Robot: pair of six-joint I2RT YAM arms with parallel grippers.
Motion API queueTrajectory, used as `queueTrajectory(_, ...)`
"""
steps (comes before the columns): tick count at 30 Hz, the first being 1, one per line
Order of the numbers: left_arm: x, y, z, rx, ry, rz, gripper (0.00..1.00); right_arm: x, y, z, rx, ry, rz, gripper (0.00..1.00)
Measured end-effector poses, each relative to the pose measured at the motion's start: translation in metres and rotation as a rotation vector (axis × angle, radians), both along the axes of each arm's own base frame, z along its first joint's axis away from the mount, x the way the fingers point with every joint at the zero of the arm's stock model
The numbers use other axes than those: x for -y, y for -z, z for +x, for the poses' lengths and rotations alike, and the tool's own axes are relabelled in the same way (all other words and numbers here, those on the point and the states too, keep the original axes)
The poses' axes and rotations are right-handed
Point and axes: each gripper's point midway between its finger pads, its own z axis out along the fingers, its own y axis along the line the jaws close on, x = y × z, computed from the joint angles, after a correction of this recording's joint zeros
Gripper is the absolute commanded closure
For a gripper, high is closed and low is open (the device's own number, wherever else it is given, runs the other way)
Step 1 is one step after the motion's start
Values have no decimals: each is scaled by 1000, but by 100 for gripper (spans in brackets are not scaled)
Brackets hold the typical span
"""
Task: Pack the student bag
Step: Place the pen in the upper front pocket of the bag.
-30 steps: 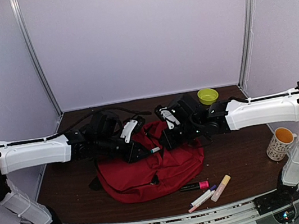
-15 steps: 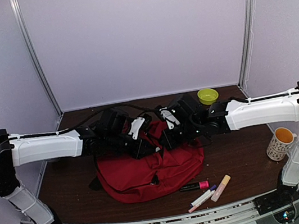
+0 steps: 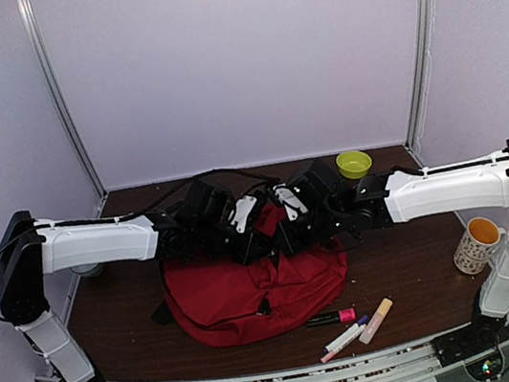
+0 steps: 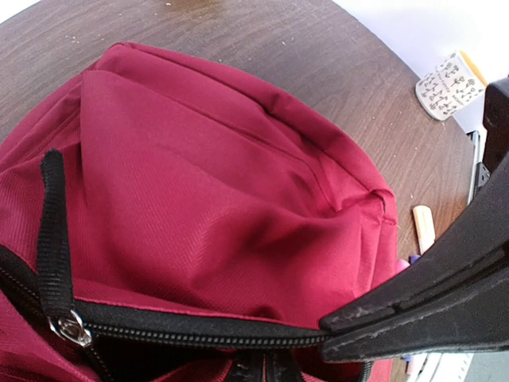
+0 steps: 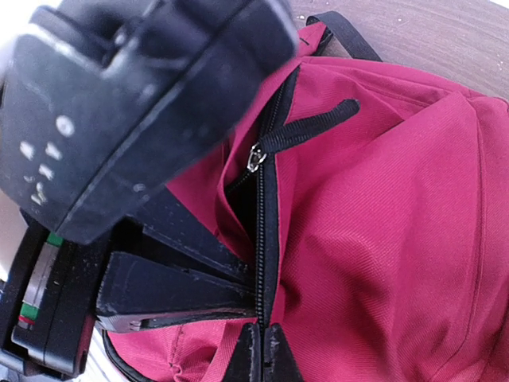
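The student bag (image 3: 251, 293), a soft dark-red backpack, lies flat in the middle of the table. Both grippers meet at its far top edge. My left gripper (image 3: 261, 244) reaches into the opening beside the black zipper edge (image 4: 199, 334) of the bag (image 4: 199, 183). Facing it, my right gripper (image 5: 262, 350) is shut on the same zipper edge (image 5: 268, 239), right beside the left gripper's fingers (image 5: 183, 290). A metal zipper slider (image 5: 254, 157) with a black strap pull sits further along, and a narrow dark gap shows beside the zipper. The inside of the bag is hidden.
Near the front edge lie a pink-and-black highlighter (image 3: 331, 317), a white pen (image 3: 344, 339) and a peach marker (image 3: 376, 320). A patterned mug (image 3: 481, 244) stands at the right, a green bowl (image 3: 354, 163) at the back right. A loose strap end (image 3: 161, 313) sticks out left.
My left arm has reached further right to the bag's top, and its gripper has gone into the bag's opening. The right arm and the bag have stayed put.
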Motion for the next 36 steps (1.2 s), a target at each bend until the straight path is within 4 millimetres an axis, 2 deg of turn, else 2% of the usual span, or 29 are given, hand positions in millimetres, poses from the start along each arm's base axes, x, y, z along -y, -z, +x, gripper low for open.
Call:
queueTrajectory(6,-1,1,1,10,-9,-2,91,0,-1,0,0,2,6,100)
queueTrajectory(10,-11,5,-1,19,-32,21,89,0,1,0,-2,2,4,100)
queueTrajectory(22,-39,29,9,25,-185,133,90,0,1,0,0,3,5,100)
queueTrajectory(29,-48,33,10,36,-247,146,92,6,1,5,25,22,-32,100)
queueTrajectory(36,-61,35,7,30,-309,137,92,8,-8,9,58,22,-56,100)
